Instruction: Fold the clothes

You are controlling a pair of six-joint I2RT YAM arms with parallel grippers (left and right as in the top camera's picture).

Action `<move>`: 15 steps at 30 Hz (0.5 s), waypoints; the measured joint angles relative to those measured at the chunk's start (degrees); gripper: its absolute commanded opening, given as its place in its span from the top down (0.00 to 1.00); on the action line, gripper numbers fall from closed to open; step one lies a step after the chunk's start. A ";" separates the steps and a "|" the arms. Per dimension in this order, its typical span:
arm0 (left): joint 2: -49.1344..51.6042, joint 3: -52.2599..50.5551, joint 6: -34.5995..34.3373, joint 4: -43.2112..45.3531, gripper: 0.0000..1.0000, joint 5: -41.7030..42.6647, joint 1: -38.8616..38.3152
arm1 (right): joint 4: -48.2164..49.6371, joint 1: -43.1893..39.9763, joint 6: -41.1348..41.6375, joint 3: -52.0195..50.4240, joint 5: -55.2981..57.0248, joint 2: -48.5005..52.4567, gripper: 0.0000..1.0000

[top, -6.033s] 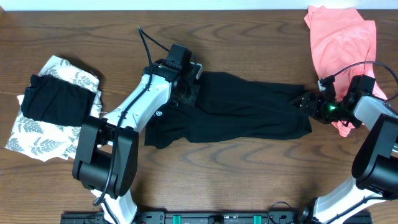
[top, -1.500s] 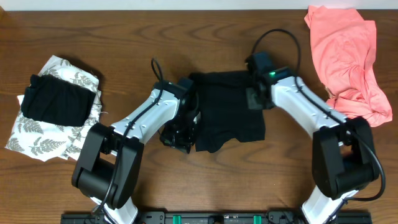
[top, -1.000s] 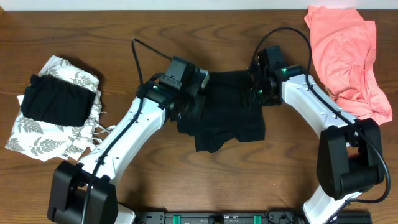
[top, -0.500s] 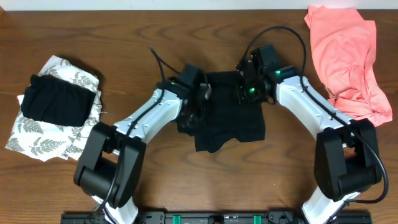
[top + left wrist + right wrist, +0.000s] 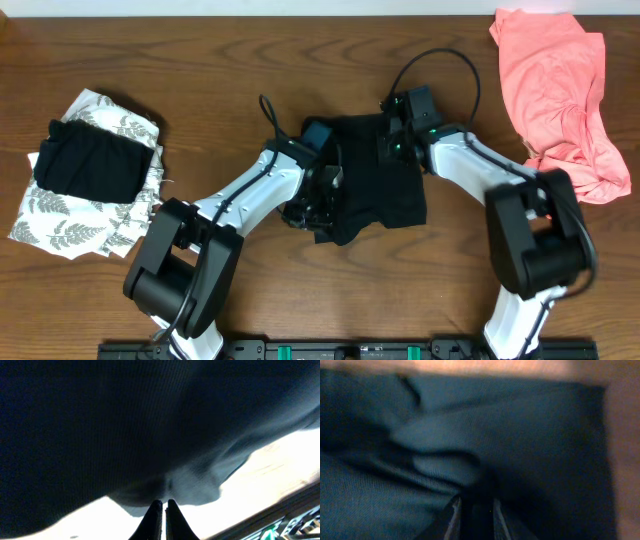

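Observation:
The black shirt (image 5: 385,185) lies bunched in the middle of the table, one of the clothes. My left gripper (image 5: 318,200) is at its left edge. In the left wrist view the fingertips (image 5: 163,504) are pressed together at a hanging fold of the shirt (image 5: 150,425), with bright table beneath. At the shirt's far edge is my right gripper (image 5: 388,148). In the right wrist view it (image 5: 474,510) stands narrow, with a dark ridge of the shirt (image 5: 530,435) running in between the fingers.
A salmon-pink garment (image 5: 560,90) lies crumpled at the far right. A folded black garment (image 5: 90,160) rests on a white leaf-print cloth (image 5: 65,220) at the left. Both arms' cables loop over the table's far half.
My left gripper swung from the shirt's far left corner toward the near edge, staying shut. My right gripper narrowed onto the shirt's far edge and shifted well to the left.

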 measured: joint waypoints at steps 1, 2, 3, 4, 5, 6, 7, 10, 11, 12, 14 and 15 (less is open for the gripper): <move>0.00 -0.39 -0.02 -0.39 0.94 -0.02 0.00 | 0.35 -0.15 -0.04 0.07 0.48 0.11 0.81; 0.00 -0.72 -0.15 -0.61 0.94 -0.07 0.00 | 0.46 -0.44 -0.20 0.07 0.15 0.24 0.81; 0.00 -1.01 -0.15 -0.76 0.94 -0.11 0.00 | 0.46 -0.79 -0.42 0.07 -0.33 0.28 0.78; 0.00 -1.20 -0.15 -0.87 0.94 -0.28 0.00 | 0.24 -1.25 -0.72 0.11 -1.29 0.26 0.76; 0.00 -1.31 -0.13 -0.85 0.94 -0.35 0.00 | -0.02 -1.81 -1.14 0.22 -2.56 0.22 0.72; 0.00 -1.33 -0.09 -0.79 0.94 -0.44 0.00 | -0.55 -2.56 -1.51 0.28 -3.93 0.07 0.67; 0.00 -1.33 0.09 -0.57 0.94 -0.46 0.00 | -1.38 -3.39 -1.86 0.31 -5.14 -0.28 0.63; -0.07 -1.33 0.50 -0.15 0.94 -0.48 0.00 | -4.92 -6.36 -2.62 0.28 -7.69 -2.93 0.50; -0.20 -1.38 0.57 -0.11 0.94 -0.46 0.02 | -5.97 -7.26 -2.84 0.28 -8.04 -4.52 0.47; -0.57 -1.42 0.61 -0.11 0.94 -0.48 0.02 | -6.84 -8.09 -2.93 0.28 -8.37 -6.34 0.46; -2.36 -1.55 0.74 -0.07 0.94 -0.50 0.02 | -8.44 -9.73 -3.10 0.28 -8.90 -11.17 0.43; -3.63 -1.55 0.74 0.24 0.94 -0.48 0.02 | -8.96 -10.27 -3.30 0.28 -9.01 -13.66 0.42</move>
